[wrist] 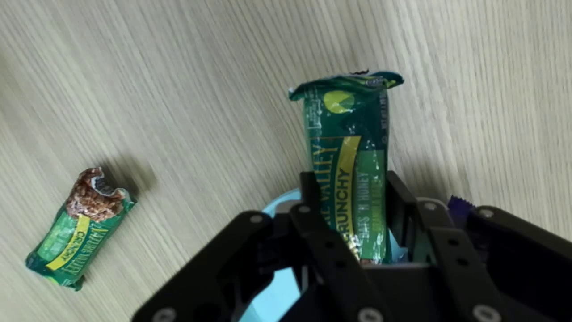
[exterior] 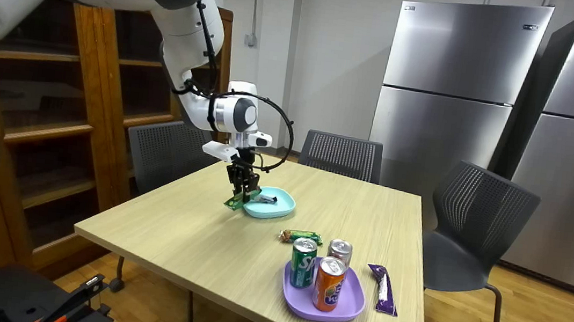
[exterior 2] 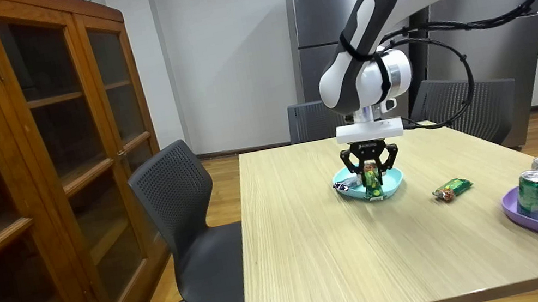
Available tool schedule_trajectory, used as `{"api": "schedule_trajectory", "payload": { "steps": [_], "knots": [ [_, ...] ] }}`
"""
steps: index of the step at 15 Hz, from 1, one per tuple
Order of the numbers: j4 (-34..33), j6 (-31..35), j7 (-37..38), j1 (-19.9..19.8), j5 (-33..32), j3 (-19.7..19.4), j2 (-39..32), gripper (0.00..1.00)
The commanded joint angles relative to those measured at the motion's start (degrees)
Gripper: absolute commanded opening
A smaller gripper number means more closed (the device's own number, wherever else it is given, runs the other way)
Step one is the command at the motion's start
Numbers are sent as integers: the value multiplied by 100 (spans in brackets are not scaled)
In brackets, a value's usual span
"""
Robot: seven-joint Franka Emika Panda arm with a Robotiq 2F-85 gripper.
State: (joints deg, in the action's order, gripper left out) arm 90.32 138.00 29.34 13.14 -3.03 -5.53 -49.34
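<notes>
Over the pale table (exterior: 192, 231), my gripper (exterior 2: 372, 177) is clamped on a green granola bar (wrist: 348, 165) at the edge of a blue plate (exterior: 273, 213), which holds a dark-tipped packet (exterior: 265, 199), with another green bar (wrist: 85, 237) nearby and three cans (exterior: 329, 284) close together.

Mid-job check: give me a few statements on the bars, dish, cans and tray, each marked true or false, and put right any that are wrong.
1. The gripper holds a green-wrapped bar by the blue dish. True.
2. The blue dish is empty. False: a shiny packet lies in it.
3. The green can and orange can stand on the purple tray. True.
4. The purple tray also bears a green bar. False: the loose green bar lies on the table, apart from the tray.
5. A purple packet lies beside the purple tray. True.
</notes>
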Motion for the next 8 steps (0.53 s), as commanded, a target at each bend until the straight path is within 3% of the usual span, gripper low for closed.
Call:
{"api": "schedule_trajectory", "payload": {
  "steps": [1, 8],
  "knots": [
    [-649, -323, 697, 91, 241, -184, -348, 14],
    [-1298, -421, 1747, 9, 485, -237, -726, 14]
  ]
}}
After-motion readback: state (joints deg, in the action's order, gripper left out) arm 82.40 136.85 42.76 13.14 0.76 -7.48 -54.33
